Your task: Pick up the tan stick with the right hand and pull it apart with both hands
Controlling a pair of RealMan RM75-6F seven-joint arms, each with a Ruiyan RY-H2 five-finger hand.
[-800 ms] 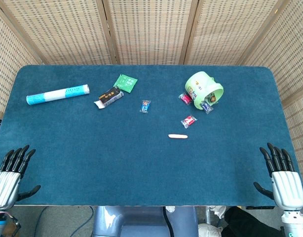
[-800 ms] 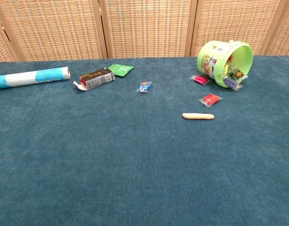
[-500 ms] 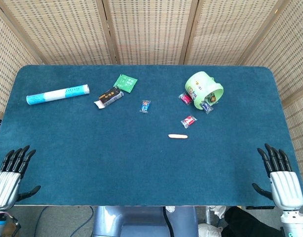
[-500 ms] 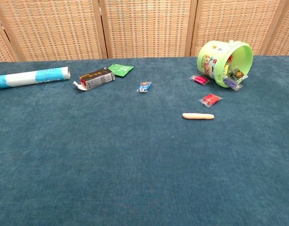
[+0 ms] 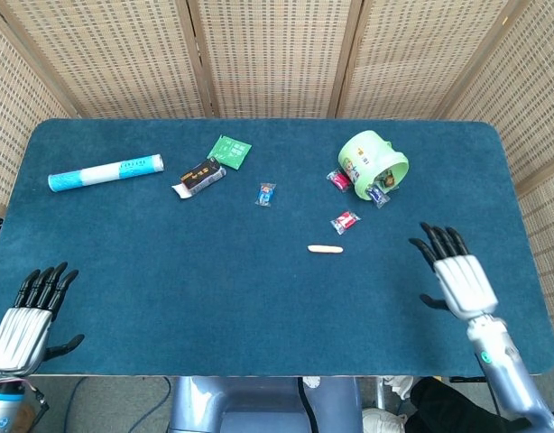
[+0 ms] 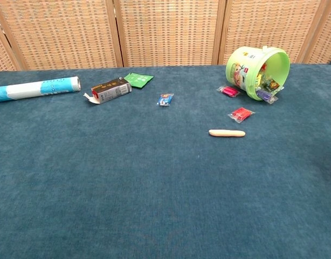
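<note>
Right hand [image 5: 456,275] spread, empty | tan stick [image 5: 325,249] flat, lengthwise left-right

Bare table [image 5: 394,298] lies between the right hand [image 5: 457,275] and the tan stick [image 5: 325,249]; 1 red packet [image 5: 345,222] sits just behind the stick.

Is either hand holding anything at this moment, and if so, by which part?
Nothing is held. The right hand and left hand are both open and empty; the tan stick lies untouched on the table.
</note>
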